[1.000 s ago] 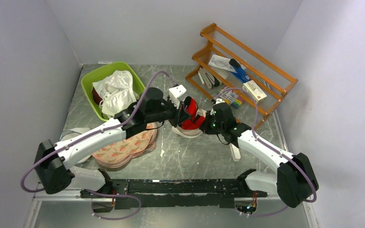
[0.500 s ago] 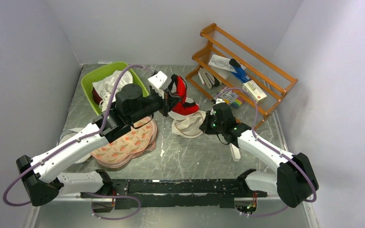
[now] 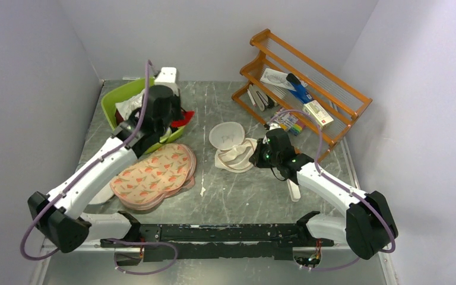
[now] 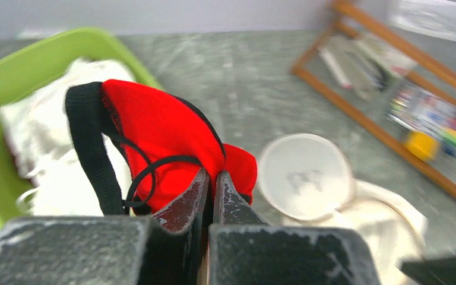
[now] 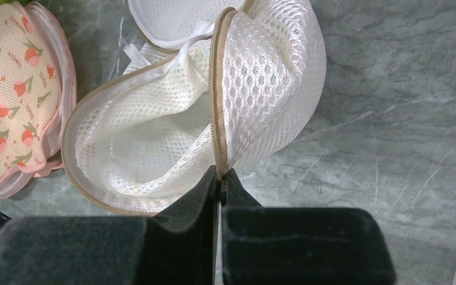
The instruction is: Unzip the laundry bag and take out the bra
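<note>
Red with black straps, the bra (image 4: 166,136) hangs pinched between the closed fingers of the left gripper (image 4: 212,184), raised at the edge of the green bin (image 3: 110,105) of white garments. Well apart, the laundry bag (image 5: 154,136) lies unzipped and gaping on the table (image 3: 237,190), the right gripper (image 5: 219,178) clamped tight on its beige rim. Fruit-printed pads (image 3: 154,175) lie just left of the bag.
</note>
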### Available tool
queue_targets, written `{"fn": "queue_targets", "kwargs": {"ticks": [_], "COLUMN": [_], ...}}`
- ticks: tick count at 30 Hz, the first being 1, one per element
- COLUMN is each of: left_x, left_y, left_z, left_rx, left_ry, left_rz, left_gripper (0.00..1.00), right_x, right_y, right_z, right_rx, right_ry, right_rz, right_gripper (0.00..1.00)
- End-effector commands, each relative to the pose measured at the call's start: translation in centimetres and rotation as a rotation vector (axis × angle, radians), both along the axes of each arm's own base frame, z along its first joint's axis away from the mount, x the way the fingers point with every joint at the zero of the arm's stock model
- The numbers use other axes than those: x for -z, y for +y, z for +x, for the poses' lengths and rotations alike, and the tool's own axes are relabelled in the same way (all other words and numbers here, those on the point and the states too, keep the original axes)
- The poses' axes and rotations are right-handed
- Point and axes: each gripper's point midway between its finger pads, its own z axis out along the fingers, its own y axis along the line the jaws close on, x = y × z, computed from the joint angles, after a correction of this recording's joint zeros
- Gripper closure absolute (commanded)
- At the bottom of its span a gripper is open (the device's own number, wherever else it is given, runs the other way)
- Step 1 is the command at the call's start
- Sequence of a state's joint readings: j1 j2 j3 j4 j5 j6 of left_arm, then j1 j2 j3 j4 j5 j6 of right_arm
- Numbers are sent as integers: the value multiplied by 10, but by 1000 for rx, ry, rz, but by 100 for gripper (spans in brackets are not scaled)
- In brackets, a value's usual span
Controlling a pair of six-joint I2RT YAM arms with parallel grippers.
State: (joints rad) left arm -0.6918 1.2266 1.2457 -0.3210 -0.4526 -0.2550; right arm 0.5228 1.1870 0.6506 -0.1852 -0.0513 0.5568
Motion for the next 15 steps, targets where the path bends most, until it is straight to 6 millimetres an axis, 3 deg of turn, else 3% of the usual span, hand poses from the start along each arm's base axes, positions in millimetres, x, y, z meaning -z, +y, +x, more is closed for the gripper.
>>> {"fn": "queue_targets", "kwargs": {"ticks": [1,15], "left_x": [28,134], "left_y": [75,174], "left_z": [25,89], "left_rx": [-283,-530], "left_ry": [167,518], "left_rz": [-23,-387], "left_gripper": [93,93], "right_x": [-7,-9], "right_y": [-2,-2], "right_z": [6,6], "right_rx": [5,-1], "right_ry": [-32,-38], "right_rz": [-7,-5], "right_gripper": [100,100]}}
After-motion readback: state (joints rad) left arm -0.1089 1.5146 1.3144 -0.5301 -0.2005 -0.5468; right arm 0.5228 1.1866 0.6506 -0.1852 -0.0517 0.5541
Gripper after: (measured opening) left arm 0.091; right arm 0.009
